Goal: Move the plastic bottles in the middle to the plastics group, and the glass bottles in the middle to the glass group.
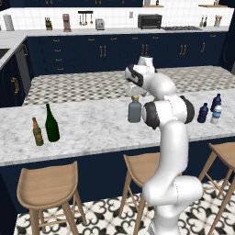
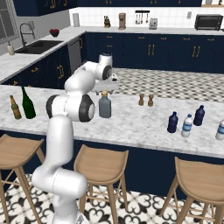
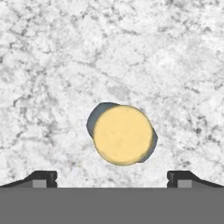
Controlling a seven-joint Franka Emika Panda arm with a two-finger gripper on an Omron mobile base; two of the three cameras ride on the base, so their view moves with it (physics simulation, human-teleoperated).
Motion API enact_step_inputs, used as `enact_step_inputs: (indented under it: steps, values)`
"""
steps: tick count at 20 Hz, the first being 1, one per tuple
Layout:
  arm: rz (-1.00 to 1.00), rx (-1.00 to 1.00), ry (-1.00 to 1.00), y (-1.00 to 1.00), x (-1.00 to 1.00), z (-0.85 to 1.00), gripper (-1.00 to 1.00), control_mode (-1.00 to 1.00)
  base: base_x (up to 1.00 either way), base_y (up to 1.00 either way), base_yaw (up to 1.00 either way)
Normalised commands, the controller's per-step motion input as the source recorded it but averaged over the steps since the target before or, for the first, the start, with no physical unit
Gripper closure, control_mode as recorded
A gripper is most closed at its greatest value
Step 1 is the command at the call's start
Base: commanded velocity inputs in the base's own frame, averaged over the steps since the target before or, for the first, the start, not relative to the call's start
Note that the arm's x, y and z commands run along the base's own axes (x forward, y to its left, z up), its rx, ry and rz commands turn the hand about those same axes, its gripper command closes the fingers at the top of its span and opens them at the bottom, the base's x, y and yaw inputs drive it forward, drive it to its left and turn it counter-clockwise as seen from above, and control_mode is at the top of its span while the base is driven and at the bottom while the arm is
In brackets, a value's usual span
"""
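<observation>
A navy-cabinet kitchen with a white marble island counter (image 1: pixel 92 128) and wooden stools (image 1: pixel 48 186) along its near side; the floor is patterned tile.

The claw (image 3: pixel 112 177) hangs straight above the grey bottle (image 1: pixel 134 110), pointing down at it. In the hand view its two dark fingertips (image 3: pixel 43 178) stand wide apart at the bottom, with nothing between them; the bottle's round tan stopper (image 3: pixel 123 134) sits just above the gap, and a sliver of grey shoulder shows round it. The tips are clear of the stopper, not touching it.

The grey bottle stands upright near the middle of the counter, alone.

To the robot's right, three small bottles stand close together: a navy bottle (image 2: pixel 173 122), a clear bottle (image 2: pixel 187 126) with a blue cap just beside it, and a slim blue bottle (image 2: pixel 199 115) slightly behind them. A further pale bottle (image 2: pixel 220 130) is cut by the right edge of the right base view.

Two small brown shakers (image 2: pixel 145 100) stand near the counter's far edge.

Far to the left stand a tall green bottle (image 1: pixel 52 124) and, just beside it, a shorter brown bottle (image 1: pixel 37 133) with a yellowish label; no writing on it can be read.

On the back counter are a toaster oven (image 1: pixel 149 21), a toaster, a knife block and hanging utensils, all too small to show any brand.
</observation>
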Motion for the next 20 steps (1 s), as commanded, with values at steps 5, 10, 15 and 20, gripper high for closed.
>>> enact_step_inputs:
  steps: [5,10,15,20]
  values:
    - [0.0,0.0,-0.1,0.0,0.02,-0.13,-1.0,-1.0,0.0,0.0,0.0]
    - [-0.01,0.0,-0.14,0.0,0.13,-0.01,-1.0,-1.0,0.0,0.0,0.0]
    - [-0.03,0.0,-0.15,0.0,0.19,0.02,-1.0,-1.0,0.0,0.0,0.0]
    - [-0.07,0.0,-0.05,0.0,0.15,0.09,-1.0,-1.0,0.0,0.0,0.0]
